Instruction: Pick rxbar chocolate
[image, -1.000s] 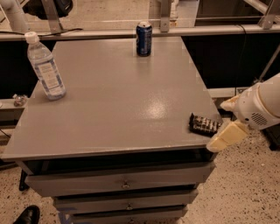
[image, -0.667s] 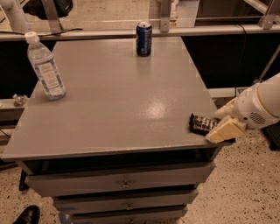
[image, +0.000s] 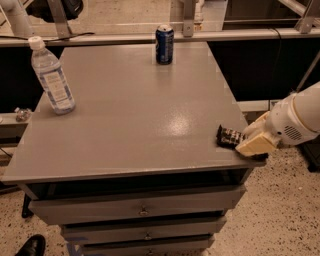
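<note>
Bench (image: 140, 110): a grey top with drawers under it. It fills most of the frame and carries all three things.

Gripper (image: 250, 140): mine, at the right edge of the frame, low at the front right corner of the bench and around the middle of the bar. I cannot tell if it is closed on the bar or only around it.

Water bottle (image: 52, 80): upright at the upper left, well apart from the bar.

Soda can (image: 164, 45): blue, upright at the top centre, also well apart.

Rxbar chocolate (image: 229, 136): dark and flat, lying on the bench near its right edge, its middle hidden by my gripper.

Bar handling: I judge it light and a bit bendable, with a glossy wrapper that may slip.

Where to hold: across the narrow width, not only at the wrapper end, with moderate force so it does not slide off the edge.
</note>
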